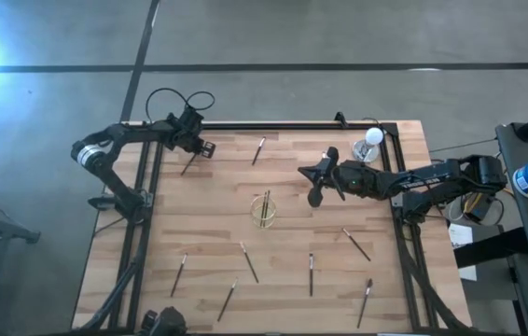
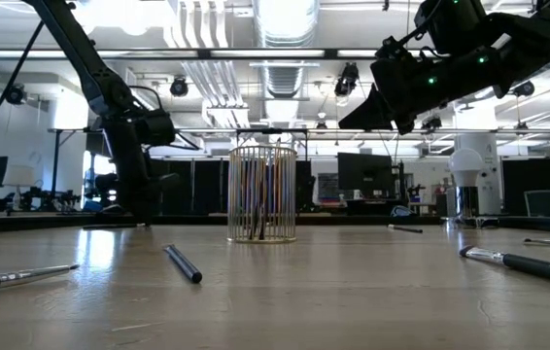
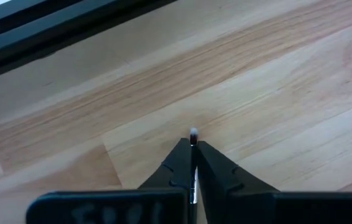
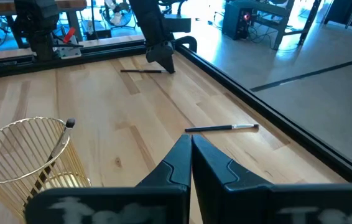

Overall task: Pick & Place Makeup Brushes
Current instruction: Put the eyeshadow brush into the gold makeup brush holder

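At the counter's (image 1: 208, 233) far left corner | left tool (image 3: 192, 144) is pinching a brush (image 3: 193, 133) between nearly closed fingers, tip protruding, for lifting | right tool (image 4: 191, 144) is waiting closed, empty, beside wire holder (image 1: 264, 209) | other brushes are lying scattered nearer.

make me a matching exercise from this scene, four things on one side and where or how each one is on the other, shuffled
Things:
1. left claw
2. right claw
3. wire basket
4. white round-topped object

Place or state:
A. standing mid-table with brushes upright inside
B. at the table's far right corner
C. shut on a makeup brush near the far left edge
D. shut and holding nothing, raised above the table right of the basket

Pairs: 1-C, 2-D, 3-A, 4-B
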Controlling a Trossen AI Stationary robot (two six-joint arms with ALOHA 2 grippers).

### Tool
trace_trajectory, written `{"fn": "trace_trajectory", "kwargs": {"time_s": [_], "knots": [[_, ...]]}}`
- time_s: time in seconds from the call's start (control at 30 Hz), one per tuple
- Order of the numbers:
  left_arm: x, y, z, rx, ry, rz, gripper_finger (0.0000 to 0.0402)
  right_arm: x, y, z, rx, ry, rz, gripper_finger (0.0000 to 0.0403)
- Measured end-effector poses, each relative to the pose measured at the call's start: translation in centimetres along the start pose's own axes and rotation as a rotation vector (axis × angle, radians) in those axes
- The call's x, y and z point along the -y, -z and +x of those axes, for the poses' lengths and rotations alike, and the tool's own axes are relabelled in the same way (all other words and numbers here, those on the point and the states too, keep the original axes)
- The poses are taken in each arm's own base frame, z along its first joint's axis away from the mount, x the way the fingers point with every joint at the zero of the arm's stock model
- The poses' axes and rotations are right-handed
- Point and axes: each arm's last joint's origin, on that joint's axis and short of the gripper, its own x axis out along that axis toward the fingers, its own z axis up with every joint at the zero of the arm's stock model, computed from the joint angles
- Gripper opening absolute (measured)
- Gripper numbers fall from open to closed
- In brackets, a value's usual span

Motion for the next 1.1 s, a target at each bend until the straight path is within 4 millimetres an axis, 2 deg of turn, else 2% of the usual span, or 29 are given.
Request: {"fn": "trace_trajectory", "kwargs": {"time_s": [0.4, 0.63, 0.87, 1.1], "knots": [[0.1, 0.2, 0.0, -0.027, 0.005, 0.002, 0.0047, 0.0, 0.0, 0.0, 0.000, 0.000, 0.000, 0.0008], [0.0, 0.3, 0.0, -0.031, 0.001, 0.004, 0.0009, 0.0, 0.0, 0.0, 0.000, 0.000, 0.000, 0.0008], [0.1, 0.2, -0.3, 0.003, -0.042, 0.008, 0.0004, 0.0, 0.0, 0.0, 0.000, -0.001, 0.003, 0.0008], [0.8, -0.2, -2.5, 0.097, -0.033, 0.016, 0.0002, 0.0, 0.0, 0.0, 0.000, -0.001, 0.008, 0.0008]]}}
